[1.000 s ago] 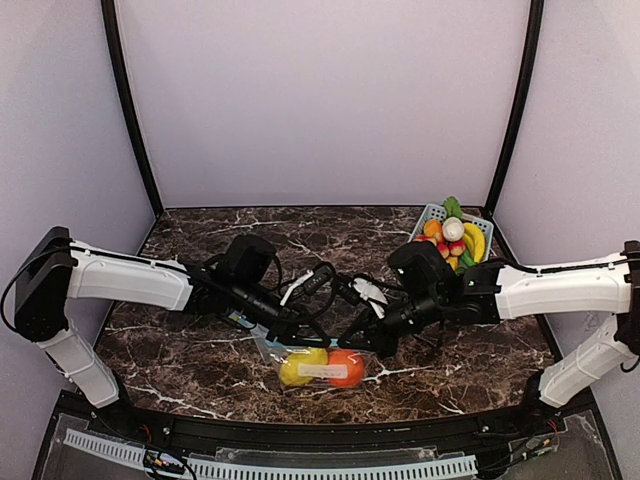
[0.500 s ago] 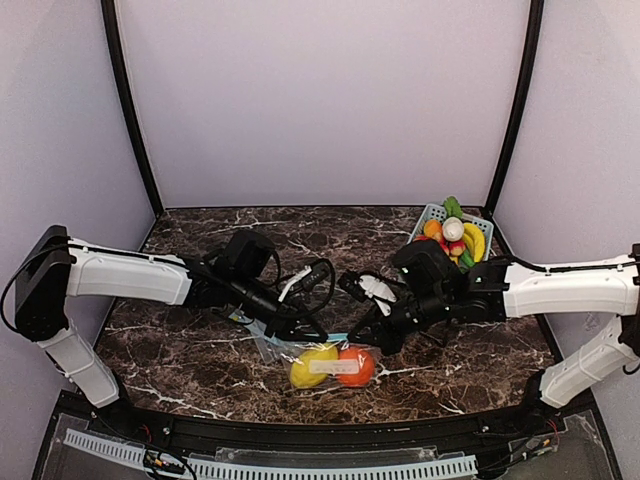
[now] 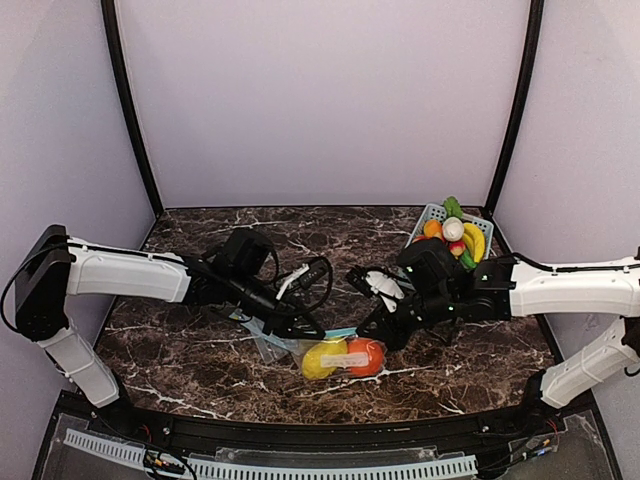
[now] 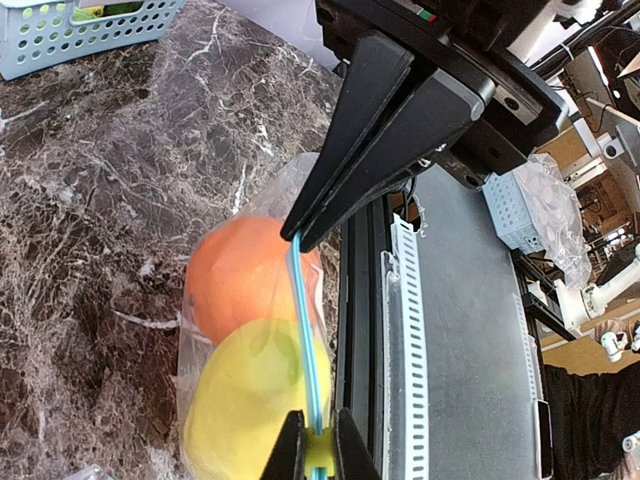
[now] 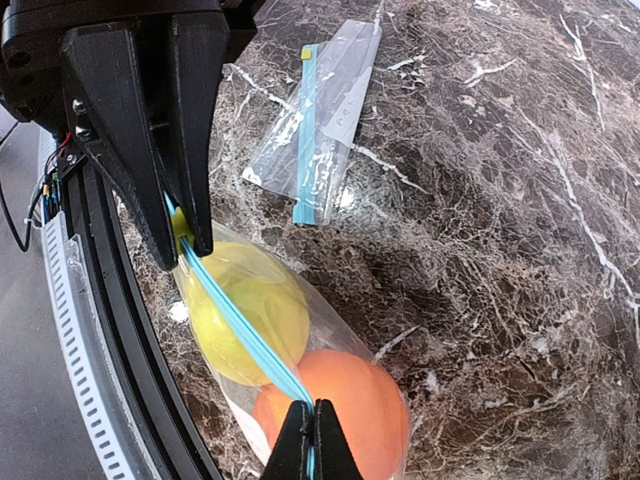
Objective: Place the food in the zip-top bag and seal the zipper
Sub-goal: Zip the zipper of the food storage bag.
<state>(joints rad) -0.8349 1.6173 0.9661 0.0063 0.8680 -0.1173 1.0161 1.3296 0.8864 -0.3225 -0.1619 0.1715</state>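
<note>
Left jaws and right jaws pinch the blue zipper (image 4: 304,330) of the zip-top bag (image 3: 343,362) near the worktop's (image 3: 180,340) front edge; yellow oblong (image 3: 318,360) and orange-red ball (image 3: 368,355) inside; an empty bag (image 5: 315,110) lies beside; basket (image 3: 424,214) far right.

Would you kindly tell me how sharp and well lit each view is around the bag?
Top external: even, soft light, no harsh shadows, but the zip-top bag is small against the dark marble table. Left wrist: the blue zipper is crisp; the room beyond the table edge looks washed out. Right wrist: sharp, with pale sheen on the spare bag.
</note>
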